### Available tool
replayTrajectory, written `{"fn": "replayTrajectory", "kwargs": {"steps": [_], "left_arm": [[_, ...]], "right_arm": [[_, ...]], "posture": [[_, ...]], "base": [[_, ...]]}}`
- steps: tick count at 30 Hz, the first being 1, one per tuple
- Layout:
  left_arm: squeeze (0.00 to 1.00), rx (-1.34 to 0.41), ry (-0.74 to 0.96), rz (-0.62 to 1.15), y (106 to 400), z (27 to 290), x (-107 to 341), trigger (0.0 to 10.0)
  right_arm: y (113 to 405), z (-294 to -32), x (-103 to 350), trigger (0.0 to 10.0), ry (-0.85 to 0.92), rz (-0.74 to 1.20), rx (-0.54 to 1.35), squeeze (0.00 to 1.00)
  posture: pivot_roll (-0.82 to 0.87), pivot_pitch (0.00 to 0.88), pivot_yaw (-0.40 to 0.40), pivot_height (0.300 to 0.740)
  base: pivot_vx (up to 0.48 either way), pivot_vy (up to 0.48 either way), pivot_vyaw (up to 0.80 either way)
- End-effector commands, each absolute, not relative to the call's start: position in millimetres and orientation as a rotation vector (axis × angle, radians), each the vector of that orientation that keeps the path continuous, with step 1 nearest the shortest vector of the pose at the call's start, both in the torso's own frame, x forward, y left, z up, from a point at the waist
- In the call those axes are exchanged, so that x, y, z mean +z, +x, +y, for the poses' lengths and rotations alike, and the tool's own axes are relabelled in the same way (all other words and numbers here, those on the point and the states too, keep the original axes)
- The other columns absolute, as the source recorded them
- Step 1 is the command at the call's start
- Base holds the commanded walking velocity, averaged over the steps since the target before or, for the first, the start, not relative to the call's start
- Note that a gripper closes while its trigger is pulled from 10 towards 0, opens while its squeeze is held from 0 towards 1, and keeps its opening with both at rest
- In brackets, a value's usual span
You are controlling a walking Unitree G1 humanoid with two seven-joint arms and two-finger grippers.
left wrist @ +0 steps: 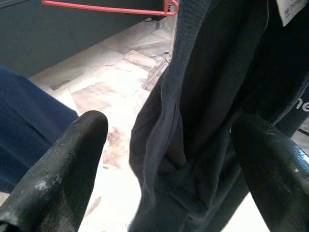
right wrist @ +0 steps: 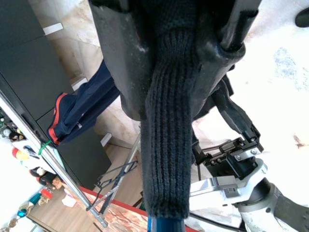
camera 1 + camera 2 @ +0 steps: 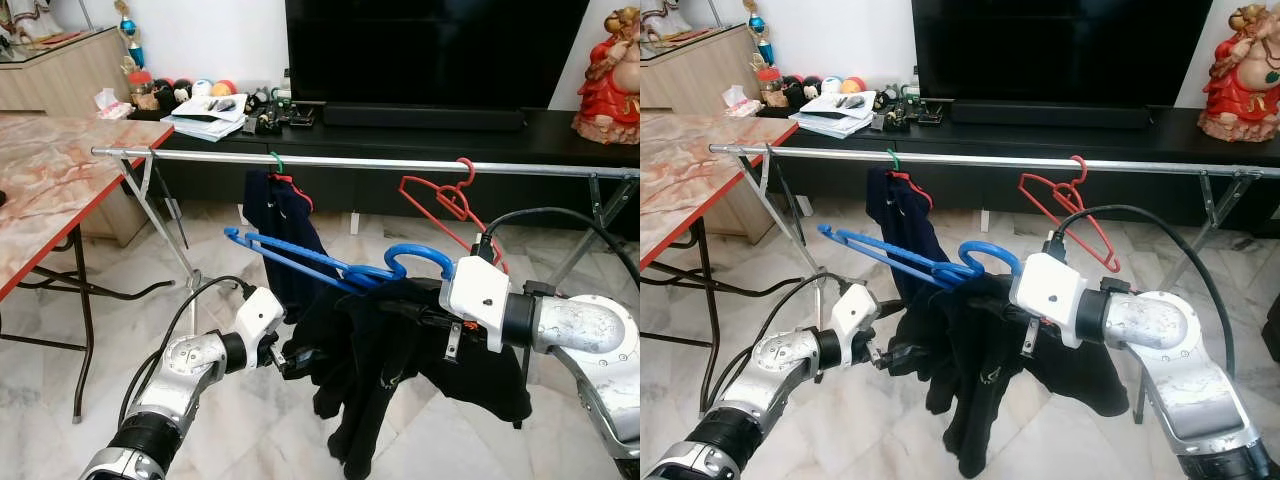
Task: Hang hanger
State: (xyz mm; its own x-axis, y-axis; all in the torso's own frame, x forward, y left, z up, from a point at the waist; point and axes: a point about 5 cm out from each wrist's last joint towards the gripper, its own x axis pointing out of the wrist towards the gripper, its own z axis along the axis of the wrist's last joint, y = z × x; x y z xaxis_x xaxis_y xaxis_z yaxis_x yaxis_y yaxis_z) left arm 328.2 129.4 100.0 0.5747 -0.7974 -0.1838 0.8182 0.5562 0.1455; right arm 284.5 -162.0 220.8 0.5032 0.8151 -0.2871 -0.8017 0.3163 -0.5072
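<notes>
- Currently the blue hanger (image 3: pixel 330 265), draped with a black garment (image 3: pixel 400 350), is held in mid-air below the rail (image 3: pixel 400 162), not yet hooked.
- Right gripper (image 2: pixel 169 72) is clamped on the garment-covered hanger; left gripper (image 1: pixel 169 159) has its fingers apart around the cloth (loosely, it seems).
- Next: lift the hook over the rail between the navy garment (image 3: pixel 285 215) and the red hanger (image 3: pixel 445 200).

Blue hanger (image 3: pixel 300 262), black garment (image 3: pixel 400 350), red hanger (image 3: pixel 445 200), silver rail (image 3: pixel 360 161).
</notes>
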Motion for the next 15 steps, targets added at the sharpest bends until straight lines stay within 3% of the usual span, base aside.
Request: {"fn": "replayTrajectory", "kwargs": {"steps": [1,3,4,5,6,7,15], "left_arm": [[0.0,-0.959,0.223,0.109,329,133,100,10.0],[0.0,-0.977,0.221,0.12,328,134,100,10.0],[0.0,-0.992,0.22,0.129,327,134,98,6.0],[0.0,-0.997,0.223,0.138,327,134,97,4.3],[0.0,-0.999,0.225,0.143,326,134,97,4.3],[0.0,-1.015,0.232,0.164,324,135,93,0.0],[0.0,-1.034,0.183,0.196,321,136,88,0.0]], "right_arm": [[279,-161,234,0.0,-0.671,-0.087,1.069,0.0],[279,-161,233,0.0,-0.672,-0.083,1.066,0.0],[280,-162,233,0.0,-0.672,-0.081,1.063,0.0],[280,-162,233,0.0,-0.672,-0.08,1.061,0.0],[280,-162,233,0.0,-0.673,-0.079,1.06,0.0],[281,-162,233,0.0,-0.671,-0.078,1.057,0.0],[284,-161,238,0.0,-0.672,-0.099,1.048,0.0]], "posture": [[0.05,0.051,0.078,0.74],[0.05,0.053,0.078,0.74],[0.05,0.053,0.078,0.74],[0.05,0.053,0.078,0.74],[0.05,0.053,0.078,0.74],[0.05,0.055,0.079,0.74],[0.05,0.057,0.077,0.74]], "base": [[0.0,0.0,0.0],[0.0,0.0,0.0],[0.0,0.0,0.0],[0.0,0.0,0.0],[0.0,0.0,0.0],[0.0,0.0,0.0],[0.0,0.0,0.0]]}}
